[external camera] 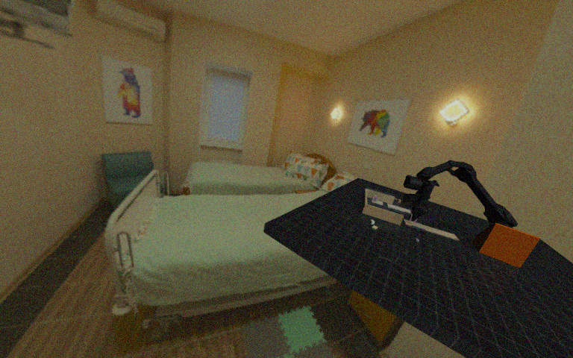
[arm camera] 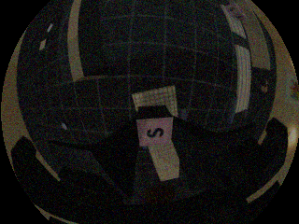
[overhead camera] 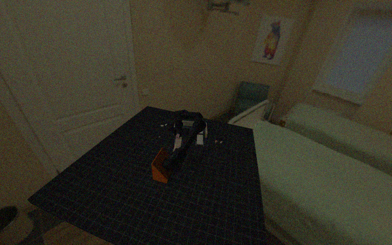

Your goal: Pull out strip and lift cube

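Observation:
The labelled cube (arm camera: 155, 133) (overhead camera: 177, 135) is pink with a dark "S" on its top face. My gripper (arm camera: 152, 119) is shut on it, with dark fingers at its left and right sides. A pale strip (arm camera: 165, 163) (overhead camera: 177, 143) (external camera: 435, 230) shows on the near and far sides of the cube in the wrist view. The cube hides its middle. Whether the cube still touches the strip is not clear. Another strip (arm camera: 243, 79) (overhead camera: 199, 139) lies at the right in the wrist view, with a gap along it. A pinkish cube (arm camera: 234, 11) is near its far end.
A pale wall (arm camera: 75, 42) stands at the left in the wrist view, another wall (arm camera: 259, 44) (external camera: 382, 214) at the right. An orange block (overhead camera: 160, 174) (external camera: 509, 245) is by the arm's base. Small pale bits (overhead camera: 221, 142) (external camera: 374, 227) (arm camera: 43, 45) lie on the dark gridded table (overhead camera: 202, 185) (external camera: 422, 274).

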Robot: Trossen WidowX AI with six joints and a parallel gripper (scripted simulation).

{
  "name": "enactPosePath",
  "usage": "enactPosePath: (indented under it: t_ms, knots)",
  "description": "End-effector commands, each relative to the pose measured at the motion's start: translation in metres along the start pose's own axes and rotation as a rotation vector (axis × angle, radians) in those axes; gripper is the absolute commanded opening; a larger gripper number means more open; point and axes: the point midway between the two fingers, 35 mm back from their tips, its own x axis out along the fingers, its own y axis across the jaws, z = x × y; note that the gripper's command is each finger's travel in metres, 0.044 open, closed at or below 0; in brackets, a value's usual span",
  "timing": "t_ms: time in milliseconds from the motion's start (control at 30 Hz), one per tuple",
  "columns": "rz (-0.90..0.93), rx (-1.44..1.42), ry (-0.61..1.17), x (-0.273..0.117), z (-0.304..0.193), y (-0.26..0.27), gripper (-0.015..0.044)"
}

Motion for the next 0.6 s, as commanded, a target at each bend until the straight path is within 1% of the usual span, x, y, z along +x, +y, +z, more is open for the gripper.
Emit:
enactPosePath:
  t_ms: [0, 200, 367, 567]
  knots:
    - [0.0, -0.009, 0.007, -0.011, -0.018, 0.001, 0.0]
    - [-0.003, -0.012, 0.01, -0.027, -0.044, -0.002, 0.0]
    - [-0.004, -0.012, 0.01, -0.027, -0.047, -0.002, 0.0]
    - [-0.003, -0.013, 0.011, -0.028, -0.067, -0.003, 0.0]
